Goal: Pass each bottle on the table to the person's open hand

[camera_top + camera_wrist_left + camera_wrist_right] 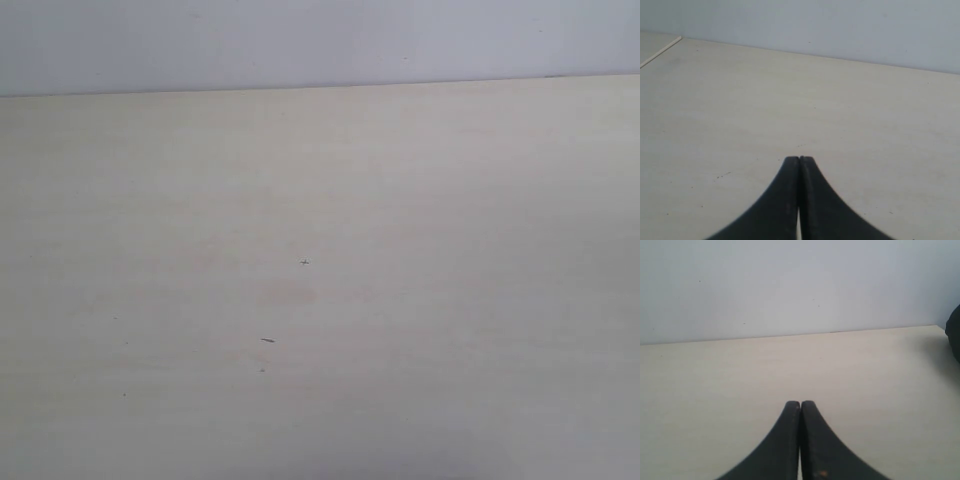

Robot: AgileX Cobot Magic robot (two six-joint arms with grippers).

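Two closed — left gripper (799,159), right gripper (800,403)

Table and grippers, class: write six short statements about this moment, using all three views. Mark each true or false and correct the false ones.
1. The table is pale, with tiny dark specks. True.
2. The left gripper has its jaws pressed together. True.
3. The right gripper holds a bottle. False: it is shut on nothing.
4. Four bottles stand in the exterior view. False: no bottle shows there.
5. A dark object shows at the edge of the right wrist view. True.
6. A person's open hand reaches over the table. False: no hand shows in any view.
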